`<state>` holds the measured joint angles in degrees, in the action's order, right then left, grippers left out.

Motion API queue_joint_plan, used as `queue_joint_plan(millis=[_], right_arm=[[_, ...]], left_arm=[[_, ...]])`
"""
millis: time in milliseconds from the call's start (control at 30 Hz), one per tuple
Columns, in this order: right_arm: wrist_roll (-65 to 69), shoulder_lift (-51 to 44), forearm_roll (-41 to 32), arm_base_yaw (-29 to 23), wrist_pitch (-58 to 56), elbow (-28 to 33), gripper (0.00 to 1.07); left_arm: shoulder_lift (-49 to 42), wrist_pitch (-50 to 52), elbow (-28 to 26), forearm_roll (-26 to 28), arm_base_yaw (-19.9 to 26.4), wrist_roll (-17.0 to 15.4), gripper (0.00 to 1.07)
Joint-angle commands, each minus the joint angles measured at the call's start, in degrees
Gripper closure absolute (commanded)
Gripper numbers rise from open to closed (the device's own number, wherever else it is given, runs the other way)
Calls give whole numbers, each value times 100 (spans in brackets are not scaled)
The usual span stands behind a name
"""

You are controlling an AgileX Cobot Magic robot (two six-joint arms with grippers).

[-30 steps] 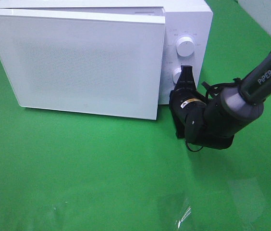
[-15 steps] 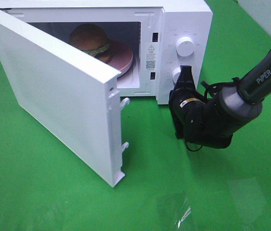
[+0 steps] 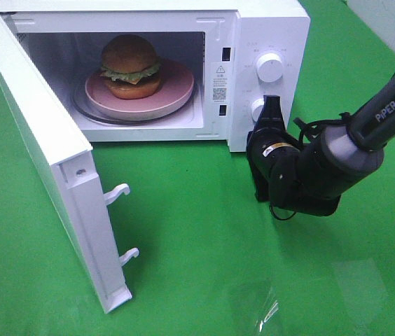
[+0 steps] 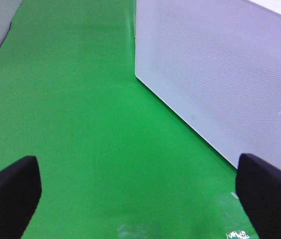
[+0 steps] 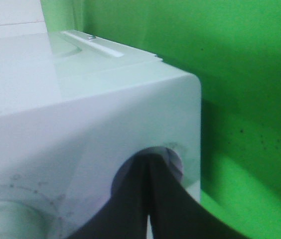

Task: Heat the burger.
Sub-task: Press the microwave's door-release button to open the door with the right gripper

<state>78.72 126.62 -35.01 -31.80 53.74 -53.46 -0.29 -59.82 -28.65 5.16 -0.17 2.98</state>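
**Burger sat in open microwave, closed right gripper at the lower dial**

The burger (image 3: 130, 66) rested on a pink plate (image 3: 175, 98) inside the microwave (image 3: 274, 28), whose door (image 3: 47, 164) stood swung wide toward the left of the high view. The right gripper (image 3: 269, 112), its jaws pressed together with nothing between them, had its tips against the lower knob (image 3: 259, 109) on the control panel, just below the upper knob (image 3: 269, 68). The burger lay off to the gripper's left, past the panel and back inside the cavity. The left gripper (image 4: 140, 191), spread wide and empty, hung over the green mat (image 3: 197, 266) facing the door's outer face, and seemed the arm better placed to push that door shut.
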Motion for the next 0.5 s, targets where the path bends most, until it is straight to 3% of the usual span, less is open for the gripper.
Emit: queue_joint_plan(millis=[33, 500], right_arm=[[103, -160, 561, 155, 1043, -309, 107], [229, -682, 773, -6, -361, 602, 107]], left_arm=[[-86, 46, 17, 6, 29, 6, 9], [-86, 46, 17, 6, 29, 6, 9]])
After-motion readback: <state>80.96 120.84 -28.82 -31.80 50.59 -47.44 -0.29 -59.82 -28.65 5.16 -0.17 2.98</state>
